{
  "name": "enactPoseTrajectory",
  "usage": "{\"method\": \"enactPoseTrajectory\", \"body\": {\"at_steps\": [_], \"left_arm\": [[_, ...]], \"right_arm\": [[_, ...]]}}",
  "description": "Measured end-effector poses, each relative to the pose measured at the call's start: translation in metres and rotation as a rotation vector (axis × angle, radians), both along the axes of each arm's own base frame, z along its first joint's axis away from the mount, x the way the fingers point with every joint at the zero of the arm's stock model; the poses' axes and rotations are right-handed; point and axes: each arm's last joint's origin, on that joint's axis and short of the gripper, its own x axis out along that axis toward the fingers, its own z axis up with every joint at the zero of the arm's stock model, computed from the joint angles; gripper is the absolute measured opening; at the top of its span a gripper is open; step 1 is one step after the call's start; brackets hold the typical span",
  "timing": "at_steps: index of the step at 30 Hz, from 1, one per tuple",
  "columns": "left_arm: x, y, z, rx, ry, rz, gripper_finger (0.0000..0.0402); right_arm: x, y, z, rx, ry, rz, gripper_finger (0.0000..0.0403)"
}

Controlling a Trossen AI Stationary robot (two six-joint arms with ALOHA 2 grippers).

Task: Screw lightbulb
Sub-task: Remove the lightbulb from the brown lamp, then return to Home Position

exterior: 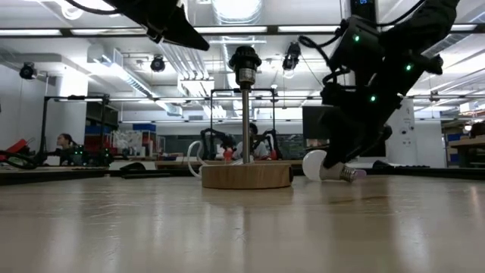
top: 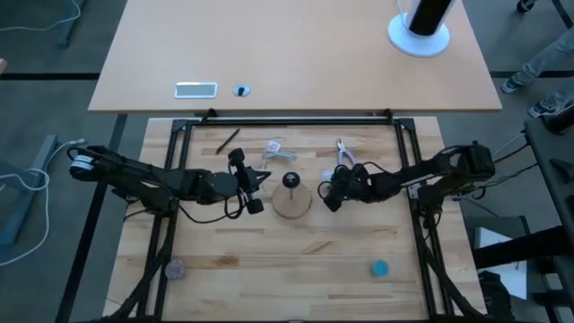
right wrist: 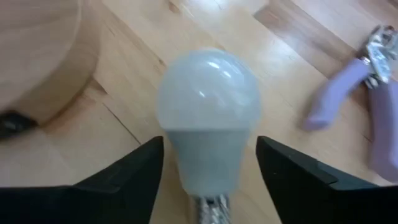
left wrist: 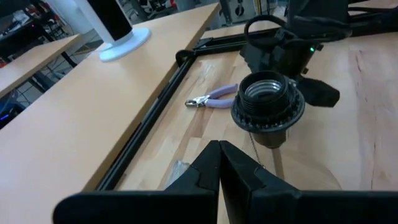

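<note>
While the lightbulb (right wrist: 208,118) lies on its side on the worktop (top: 269,260), the right tool (right wrist: 210,165) straddles it with both fingers spread clear of the bulb body, one on each side and a visible gap at each; nothing is gripped. The bulb's long axis runs straight along the line of approach: the rounded glass end points away from the wrist and the screw base (right wrist: 208,208) points back toward it, between the fingers. In the low view the bulb (exterior: 324,167) rests on the worktop just beside the wooden disc (exterior: 246,176), on the right arm's side, with its base end turned away from the disc. The right tool (top: 330,193) is therefore far nearer to the bulb than the left tool (left wrist: 219,177), which is fully closed, holds nothing, and hovers on the far side of the black socket (left wrist: 267,102).

The bulb is small, white and frosted, pear-shaped, with a short greyish threaded base. Its smooth, rounded surface is likely to roll or slip under an off-centre squeeze. Purple pliers (right wrist: 364,81) lie near, apart from the bulb.
</note>
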Motion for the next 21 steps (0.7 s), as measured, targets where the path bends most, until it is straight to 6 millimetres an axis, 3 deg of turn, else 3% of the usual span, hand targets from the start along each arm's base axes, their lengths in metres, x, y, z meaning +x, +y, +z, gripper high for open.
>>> {"method": "enactPoseTrajectory", "body": {"at_steps": [6,10,14,21], "left_arm": [[-0.020,-0.005,0.011,-0.016,-0.018,-0.026,0.0000],[-0.049,-0.014,0.012,-0.032,-0.105,-0.064,0.0000],[-0.082,-0.020,0.002,-0.055,-0.212,-0.016,0.0000],[-0.114,-0.027,-0.015,-0.073,-0.325,-0.130,0.0000]], "right_arm": [[-0.009,0.001,0.027,0.015,-0.065,0.014,0.0288],[-0.021,0.001,0.051,0.011,-0.140,0.022,0.0306],[-0.034,0.006,0.077,-0.026,-0.226,0.093,0.0310],[-0.060,0.023,0.117,-0.150,-0.365,0.306,0.0295]]}}
